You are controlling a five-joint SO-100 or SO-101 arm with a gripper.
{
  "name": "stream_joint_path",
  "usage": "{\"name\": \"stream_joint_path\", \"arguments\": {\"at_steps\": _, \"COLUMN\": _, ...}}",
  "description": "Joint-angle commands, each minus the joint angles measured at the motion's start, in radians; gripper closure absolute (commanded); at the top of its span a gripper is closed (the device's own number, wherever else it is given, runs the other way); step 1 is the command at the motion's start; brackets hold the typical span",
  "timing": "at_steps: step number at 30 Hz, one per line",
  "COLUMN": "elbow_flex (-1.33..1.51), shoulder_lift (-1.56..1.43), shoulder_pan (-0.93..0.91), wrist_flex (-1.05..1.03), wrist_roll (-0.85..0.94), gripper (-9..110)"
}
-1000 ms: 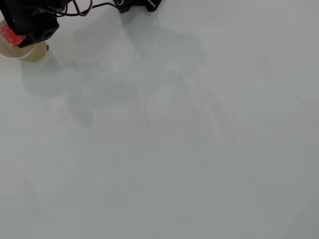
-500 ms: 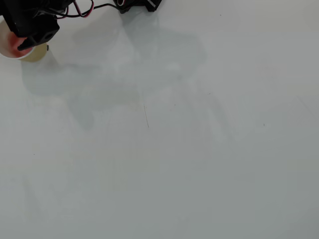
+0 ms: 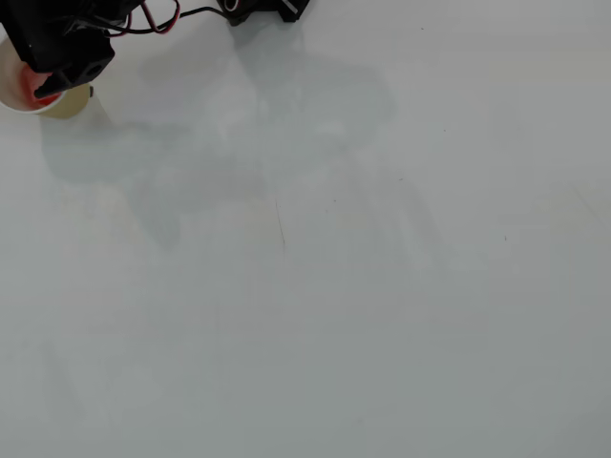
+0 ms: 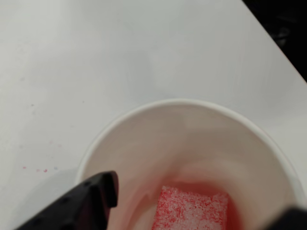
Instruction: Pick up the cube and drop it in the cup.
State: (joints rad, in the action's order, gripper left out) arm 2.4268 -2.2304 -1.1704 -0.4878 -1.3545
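In the wrist view, the red speckled cube (image 4: 192, 213) lies on the bottom of the pale cup (image 4: 177, 103), apart from the fingers. My gripper (image 4: 197, 200) hangs over the cup's mouth and is open: one black fingertip (image 4: 98, 189) is at the lower left, the other is a dark blur at the lower right. In the overhead view the cup (image 3: 13, 93) stands at the far top-left corner, half hidden under the black gripper (image 3: 43, 84). A bit of red from the cube (image 3: 44, 96) shows inside the rim.
The white table (image 3: 334, 286) spreads wide to the right and front of the cup. Its edge (image 4: 276, 45) runs close behind the cup in the wrist view, dark beyond it. The arm's base (image 3: 263, 8) and cables (image 3: 158, 14) sit along the top edge.
A second ago the cube sat high between the fingers over the cup's rim. It has since dropped into the cup, and the gripper has stayed above the cup.
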Motion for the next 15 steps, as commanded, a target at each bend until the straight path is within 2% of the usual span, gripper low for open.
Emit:
{"name": "stream_joint_path", "arguments": {"at_steps": 1, "elbow_flex": -0.143, "shoulder_lift": -0.037, "shoulder_pan": 0.002, "wrist_flex": 0.040, "wrist_roll": 0.015, "gripper": 62}}
{"name": "stream_joint_path", "arguments": {"at_steps": 10, "elbow_flex": -0.141, "shoulder_lift": -0.037, "shoulder_pan": 0.000, "wrist_flex": 0.038, "wrist_roll": 0.015, "gripper": 63}}
{"name": "stream_joint_path", "arguments": {"at_steps": 15, "elbow_flex": -0.138, "shoulder_lift": -0.041, "shoulder_pan": 0.000, "wrist_flex": 0.031, "wrist_roll": 0.015, "gripper": 79}}
